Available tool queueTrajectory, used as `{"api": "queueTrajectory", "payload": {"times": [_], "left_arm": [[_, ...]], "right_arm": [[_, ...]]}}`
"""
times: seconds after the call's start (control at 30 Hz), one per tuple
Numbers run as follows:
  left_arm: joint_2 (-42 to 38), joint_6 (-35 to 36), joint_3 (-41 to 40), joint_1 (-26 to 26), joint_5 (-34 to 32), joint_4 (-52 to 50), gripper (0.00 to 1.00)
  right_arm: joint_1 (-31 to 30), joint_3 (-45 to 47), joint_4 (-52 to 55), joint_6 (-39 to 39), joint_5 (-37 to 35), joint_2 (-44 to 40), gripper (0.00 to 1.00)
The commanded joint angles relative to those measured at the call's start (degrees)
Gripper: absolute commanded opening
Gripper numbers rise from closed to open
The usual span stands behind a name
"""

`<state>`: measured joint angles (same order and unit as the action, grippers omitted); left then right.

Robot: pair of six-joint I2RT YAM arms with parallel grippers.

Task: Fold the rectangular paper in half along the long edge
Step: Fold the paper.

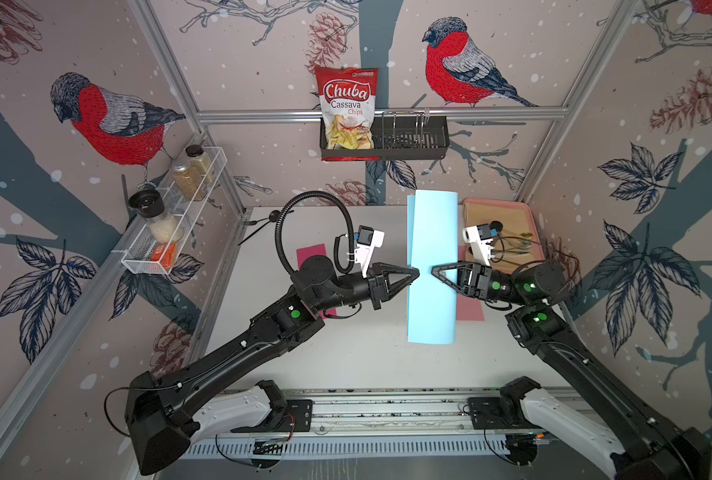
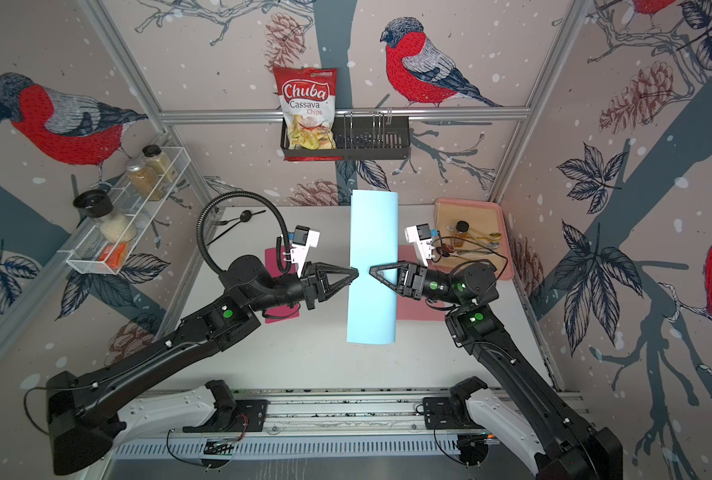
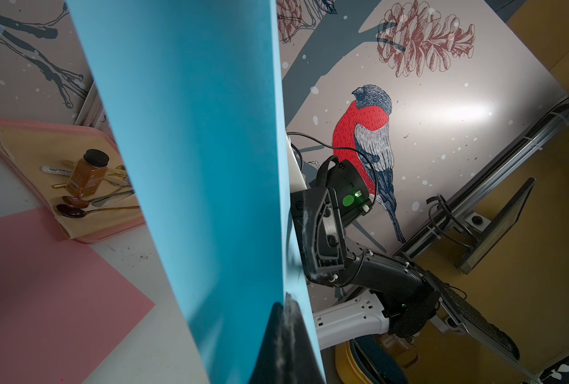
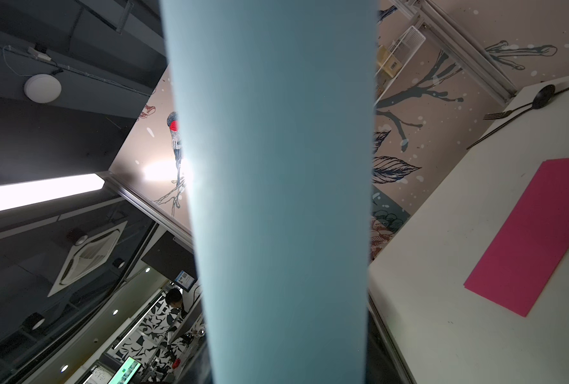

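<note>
While I am watching both top views, blue paper (image 1: 432, 232) is hanging bent over in air above white table (image 1: 346, 357). Left gripper (image 1: 417, 274) is pinching its long edge, jaws shut tight. Right gripper (image 1: 434, 270) is sitting at bent side; jaws are opening, not gripping. Am worrying: edges slipping apart in small pinch, fold coming out crooked.

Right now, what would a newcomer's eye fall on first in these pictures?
The long light blue paper sheet stands out at the middle of the white table, bent over on itself, with the left gripper shut on its edge and the right gripper reaching in from the opposite side. Next comes the red-and-white Chuba cassava chips bag, upright in the black wire basket on the back wall.
</note>
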<state>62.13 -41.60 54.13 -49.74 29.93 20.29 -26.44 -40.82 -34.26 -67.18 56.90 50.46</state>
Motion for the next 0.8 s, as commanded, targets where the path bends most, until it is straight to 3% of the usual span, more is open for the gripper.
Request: {"api": "queueTrajectory", "payload": {"times": [0.0, 0.77], "left_arm": [[-0.1, 0.5, 0.2, -0.2, 0.4, 2.6, 0.00], [-0.1, 0.4, 0.0, -0.3, 0.2, 2.7, 0.00]], "right_arm": [[-0.7, -1.0, 2.7, 3.7, -0.3, 0.4, 0.50], [-3.1, -1.9, 3.0, 5.3, -3.2, 1.3, 0.32]]}}
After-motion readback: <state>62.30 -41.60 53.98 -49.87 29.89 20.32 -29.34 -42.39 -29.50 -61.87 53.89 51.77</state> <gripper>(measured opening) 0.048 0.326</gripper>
